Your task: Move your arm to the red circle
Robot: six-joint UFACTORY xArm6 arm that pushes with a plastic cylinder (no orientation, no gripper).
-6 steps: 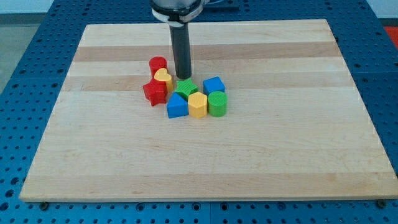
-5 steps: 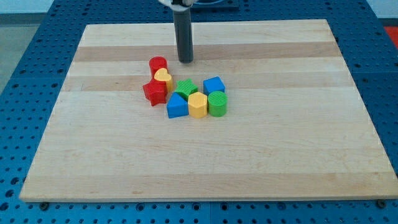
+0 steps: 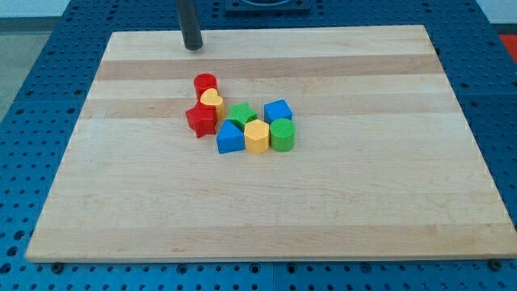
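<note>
The red circle block (image 3: pixel 205 83) stands at the upper left of a cluster near the board's middle. A yellow heart block (image 3: pixel 212 101) touches it just below. My tip (image 3: pixel 192 48) rests near the board's top edge, above and slightly left of the red circle, well apart from it and from every other block.
The cluster also holds a red star block (image 3: pixel 200 120), a green star block (image 3: pixel 241 114), a blue cube (image 3: pixel 277 110), a blue triangular block (image 3: pixel 229 138), a yellow hexagon block (image 3: pixel 257 137) and a green cylinder (image 3: pixel 283 135). The wooden board (image 3: pixel 363 202) lies on a blue pegboard table.
My tip has moved from just right of the red circle, beside the yellow heart, up and to the left toward the board's top edge. The blocks have not moved.
</note>
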